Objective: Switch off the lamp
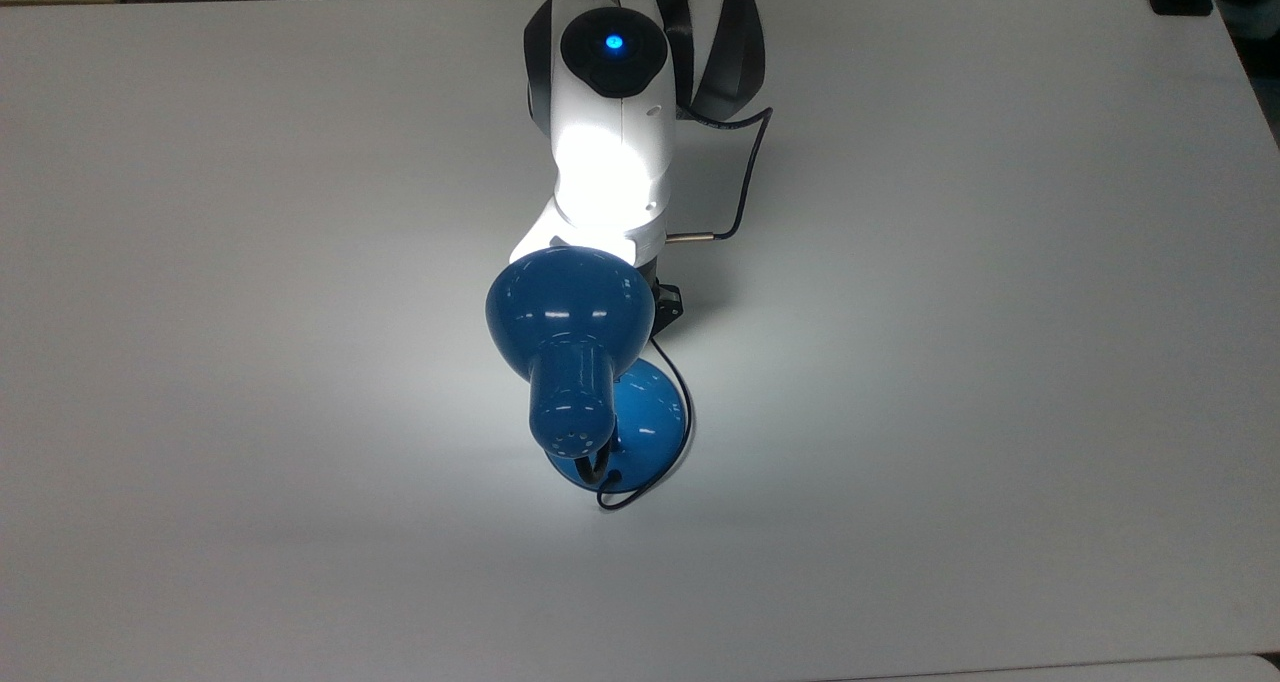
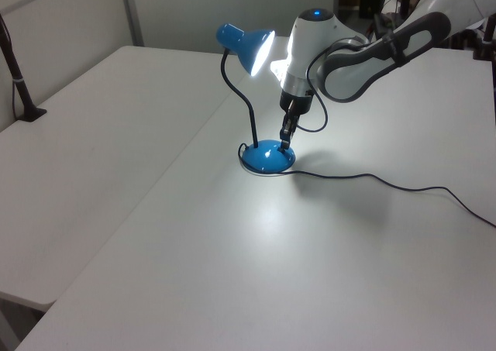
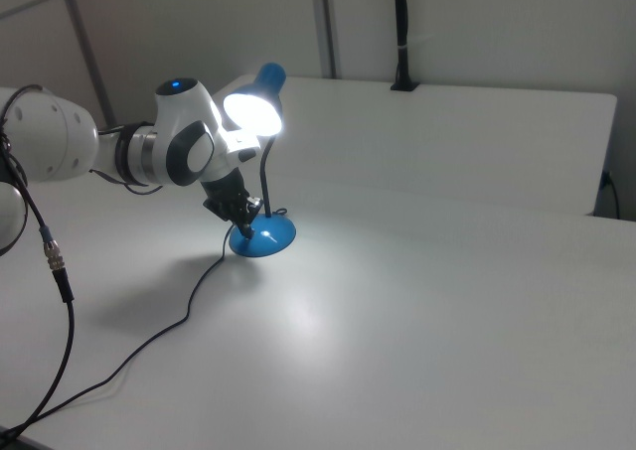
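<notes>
The lamp is lit, its blue dome shade (image 2: 246, 46) held up on a black gooseneck over its round blue base (image 2: 268, 156). My gripper (image 2: 284, 140) points down with its fingers together, the tips at the top of the base on the left view's right side. In the right view the gripper (image 3: 244, 227) meets the base (image 3: 268, 237) from the right view's left, under the glowing shade (image 3: 252, 109). From the top view the shade (image 1: 570, 307) covers most of the gripper, and the base (image 1: 648, 422) shows below it.
The lamp's thin black cord (image 2: 387, 184) trails over the white table toward the left view's right. A black clamp post (image 2: 22, 95) stands at the left view's far left edge. A loose cable with a connector (image 3: 55, 256) hangs at the right view's left.
</notes>
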